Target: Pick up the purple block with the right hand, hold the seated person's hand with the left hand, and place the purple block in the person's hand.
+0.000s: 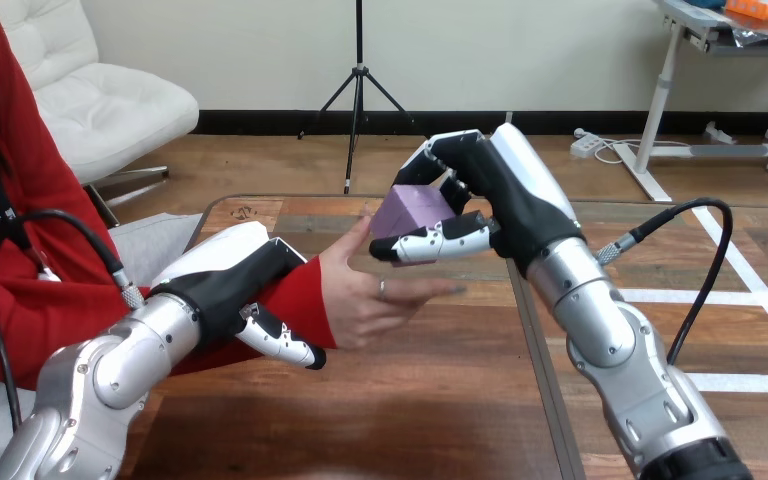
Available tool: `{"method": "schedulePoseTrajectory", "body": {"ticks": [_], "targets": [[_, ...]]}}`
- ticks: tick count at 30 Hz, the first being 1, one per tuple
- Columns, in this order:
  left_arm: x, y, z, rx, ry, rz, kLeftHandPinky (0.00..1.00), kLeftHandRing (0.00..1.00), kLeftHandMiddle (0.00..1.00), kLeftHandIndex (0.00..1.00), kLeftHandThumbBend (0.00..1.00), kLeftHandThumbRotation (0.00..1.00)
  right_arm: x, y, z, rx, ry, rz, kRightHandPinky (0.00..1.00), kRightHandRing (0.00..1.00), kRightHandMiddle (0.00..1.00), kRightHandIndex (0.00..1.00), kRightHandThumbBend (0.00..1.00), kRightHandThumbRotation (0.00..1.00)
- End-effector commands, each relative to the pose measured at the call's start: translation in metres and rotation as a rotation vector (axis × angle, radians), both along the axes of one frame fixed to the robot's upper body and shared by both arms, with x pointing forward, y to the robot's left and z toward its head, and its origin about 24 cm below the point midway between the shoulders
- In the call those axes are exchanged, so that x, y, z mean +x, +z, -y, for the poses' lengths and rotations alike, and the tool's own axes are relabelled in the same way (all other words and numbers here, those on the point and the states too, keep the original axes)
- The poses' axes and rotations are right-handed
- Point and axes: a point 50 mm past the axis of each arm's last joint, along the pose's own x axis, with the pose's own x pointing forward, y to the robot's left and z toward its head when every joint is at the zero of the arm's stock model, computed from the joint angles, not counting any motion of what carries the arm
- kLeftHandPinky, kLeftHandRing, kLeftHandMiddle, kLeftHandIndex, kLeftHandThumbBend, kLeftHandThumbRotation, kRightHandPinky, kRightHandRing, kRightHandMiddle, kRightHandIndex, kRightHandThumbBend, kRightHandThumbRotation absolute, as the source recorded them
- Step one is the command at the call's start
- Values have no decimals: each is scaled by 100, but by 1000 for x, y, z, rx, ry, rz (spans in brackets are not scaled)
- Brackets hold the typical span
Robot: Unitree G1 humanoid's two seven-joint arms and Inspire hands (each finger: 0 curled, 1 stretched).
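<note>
The purple block (415, 210) is held above the table in my right hand (500, 200), whose fingers and thumb are curled round it. The block hangs just over the person's hand (375, 290), which is stretched out thumb uppermost from the left with open fingers. My left hand (230, 285) is wrapped round the person's wrist at the red sleeve, its thumb curled under the wrist and its fingers over the far side. The block's far side is hidden by my right hand's fingers.
The wooden table (440, 410) lies below both hands, with a seam running down its middle right. The person's red-sleeved arm (50, 310) comes in from the left edge.
</note>
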Motion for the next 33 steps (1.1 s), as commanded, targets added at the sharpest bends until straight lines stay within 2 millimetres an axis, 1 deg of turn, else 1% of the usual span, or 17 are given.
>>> {"method": "schedulePoseTrajectory", "body": {"ticks": [1,17,33], "targets": [[24,110,45,-164,-146,461,21,28,37,38,68,0,-6,35,-20,36,94,127,34,36,42,44,73,0],[25,116,45,-165,-148,502,20,27,36,38,69,0,-14,31,-25,27,125,96,32,35,41,44,72,0],[23,122,42,-181,-139,533,21,27,37,38,68,0,-17,20,-24,3,141,48,32,35,41,44,72,0]]}}
